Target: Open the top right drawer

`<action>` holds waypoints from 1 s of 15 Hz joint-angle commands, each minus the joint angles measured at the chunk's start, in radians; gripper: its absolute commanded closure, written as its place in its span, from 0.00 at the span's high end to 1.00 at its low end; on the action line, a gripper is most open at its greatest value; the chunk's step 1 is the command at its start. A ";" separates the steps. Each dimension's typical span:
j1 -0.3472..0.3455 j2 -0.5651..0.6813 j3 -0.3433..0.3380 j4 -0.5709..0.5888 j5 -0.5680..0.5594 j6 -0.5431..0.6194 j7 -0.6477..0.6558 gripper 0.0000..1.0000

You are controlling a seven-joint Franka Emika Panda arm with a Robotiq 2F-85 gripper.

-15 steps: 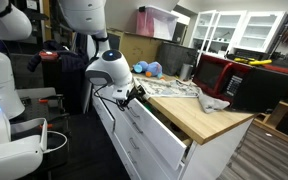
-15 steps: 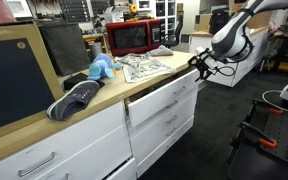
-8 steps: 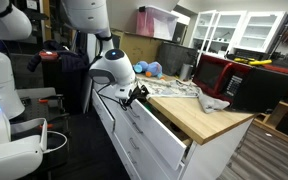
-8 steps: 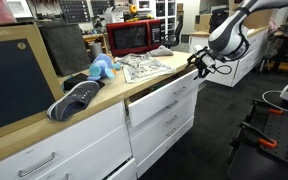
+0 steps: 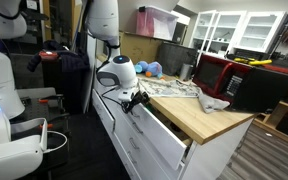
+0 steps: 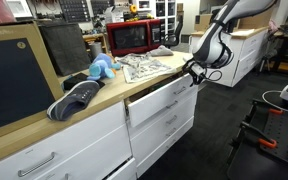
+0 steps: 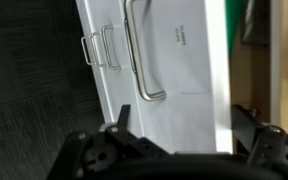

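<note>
The top right drawer [image 5: 162,128] [image 6: 165,99] stands partly pulled out of the white cabinet in both exterior views, and its pale inner box shows under the wooden counter. My gripper [image 5: 134,100] [image 6: 191,72] hangs at the drawer's outer end, close to its front. The wrist view shows the flat white drawer front [image 7: 179,70] with its slim metal handle [image 7: 137,55]. The gripper [image 7: 184,128] is open there, its dark fingers [image 7: 122,122] spread to either side of the panel. The handle lies beyond the fingertips, not between them.
Deeper drawer fronts [image 6: 170,125] with their own handles [image 7: 100,48] sit below. On the counter lie a red microwave [image 5: 224,78], a blue plush toy [image 6: 102,68], a grey shoe [image 6: 74,98] and printed paper [image 6: 144,66]. White robot bodies [image 5: 2,90] stand beside the cabinet.
The arm has straightened upward, and the gripper has dropped slightly and moved closer to the drawer front. The drawer looks pulled out about as far as before.
</note>
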 commanded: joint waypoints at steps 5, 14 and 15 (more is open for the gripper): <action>0.388 0.001 -0.323 0.013 0.139 -0.023 0.061 1.00; 0.378 -0.128 -0.327 -0.086 0.138 -0.126 0.045 1.00; 0.340 -0.145 -0.294 -0.098 0.126 -0.118 0.045 1.00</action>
